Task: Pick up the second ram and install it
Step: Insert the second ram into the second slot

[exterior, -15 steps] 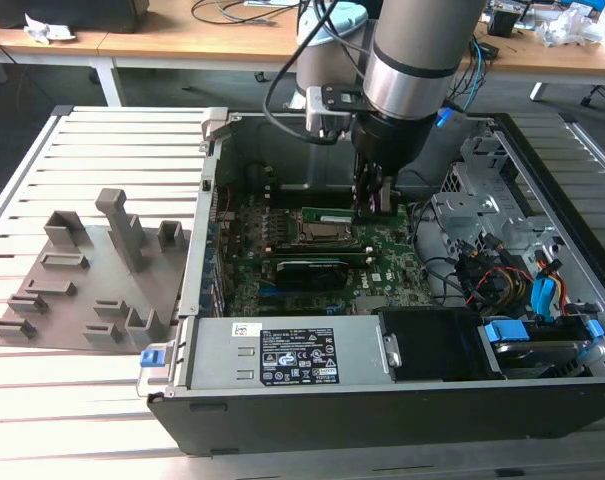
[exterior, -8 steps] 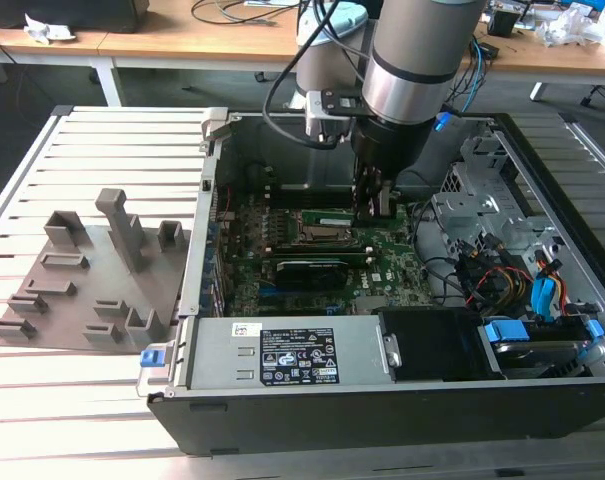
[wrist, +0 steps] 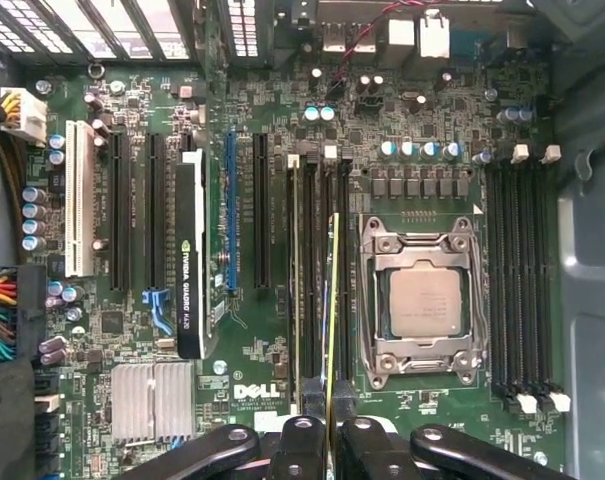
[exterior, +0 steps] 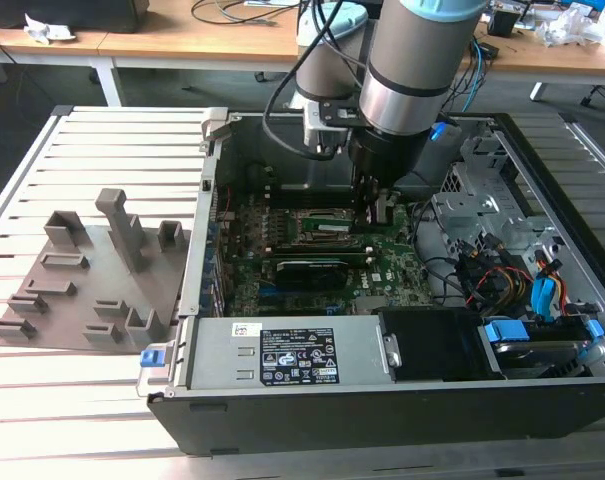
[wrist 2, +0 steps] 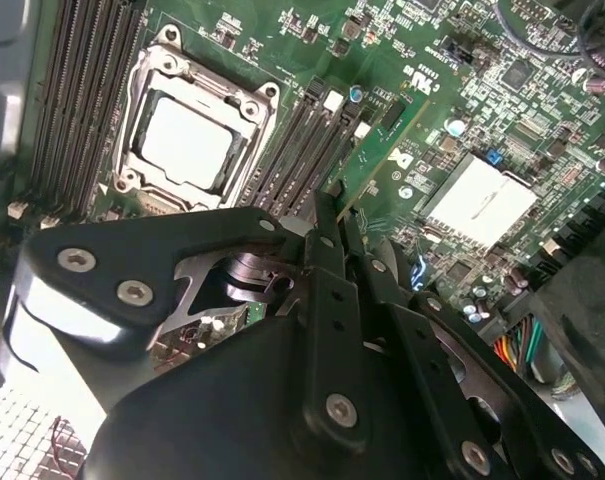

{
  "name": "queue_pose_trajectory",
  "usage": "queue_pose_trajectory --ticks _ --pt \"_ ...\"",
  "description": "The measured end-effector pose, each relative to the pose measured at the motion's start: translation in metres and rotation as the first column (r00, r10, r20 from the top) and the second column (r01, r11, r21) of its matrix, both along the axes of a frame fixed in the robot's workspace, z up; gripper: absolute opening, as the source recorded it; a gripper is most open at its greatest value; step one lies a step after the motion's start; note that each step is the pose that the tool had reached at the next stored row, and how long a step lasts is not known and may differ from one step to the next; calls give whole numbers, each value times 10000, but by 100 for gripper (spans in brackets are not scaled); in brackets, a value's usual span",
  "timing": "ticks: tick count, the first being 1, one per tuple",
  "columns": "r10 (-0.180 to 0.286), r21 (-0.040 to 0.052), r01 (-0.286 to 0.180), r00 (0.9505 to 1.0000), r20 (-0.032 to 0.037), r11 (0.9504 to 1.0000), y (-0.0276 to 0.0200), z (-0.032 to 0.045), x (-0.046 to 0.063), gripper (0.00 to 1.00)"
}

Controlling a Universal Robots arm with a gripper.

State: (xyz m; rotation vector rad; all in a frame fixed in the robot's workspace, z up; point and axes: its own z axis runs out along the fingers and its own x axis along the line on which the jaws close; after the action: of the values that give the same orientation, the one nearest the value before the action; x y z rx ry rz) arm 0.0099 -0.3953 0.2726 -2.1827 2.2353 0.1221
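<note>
First wrist view: gripper point(wrist: 330, 425) holds thin green-edged ram point(wrist: 333, 300).

Exterior view high, both wrist views near motherboard point(wrist: 252, 345)

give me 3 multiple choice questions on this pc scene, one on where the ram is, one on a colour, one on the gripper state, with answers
1. Where is the ram?
A. on the grey rack outside the case
B. at the slots between the socket and the card
C. on the power supply

2. What colour is the long slot next to the card?
A. blue
B. red
C. yellow

3. How is the gripper?
A. open and bare
B. shut on the card
C. shut on the ram

Answers:
1. B, since the ram's thin edge runs along those slots in the first wrist view.
2. A, since it stands out blue among black ones.
3. C, since the fingers press the ram's end from both sides.
</note>
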Motion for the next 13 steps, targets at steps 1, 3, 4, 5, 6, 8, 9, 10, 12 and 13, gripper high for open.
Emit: queue_pose_trajectory --ticks 1,3,4,5,6,8,9,10,12,13 --pt "2 0 -2 10000 0 10000 1 -4 -12 14" --pt "2 1 -2 10000 0 10000 1 -20 -81 14" --pt "2 1 -2 10000 0 10000 2 -33 -145 14" --pt "1 0 -1 10000 1 10000 3 -49 -198 14" --pt "12 0 -12 10000 0 10000 6 -63 -233 14" --pt "28 0 -28 10000 0 10000 9 -78 -274 14" --pt "121 -10 -121 9999 0 9999 18 -88 -291 14" --pt "369 -37 -369 9993 0 9993 23 -93 -290 14" --pt "528 -87 -528 9986 -3 9986 44 -108 -295 14" --pt "529 -96 -529 9986 -4 9986 70 -120 -297 14"
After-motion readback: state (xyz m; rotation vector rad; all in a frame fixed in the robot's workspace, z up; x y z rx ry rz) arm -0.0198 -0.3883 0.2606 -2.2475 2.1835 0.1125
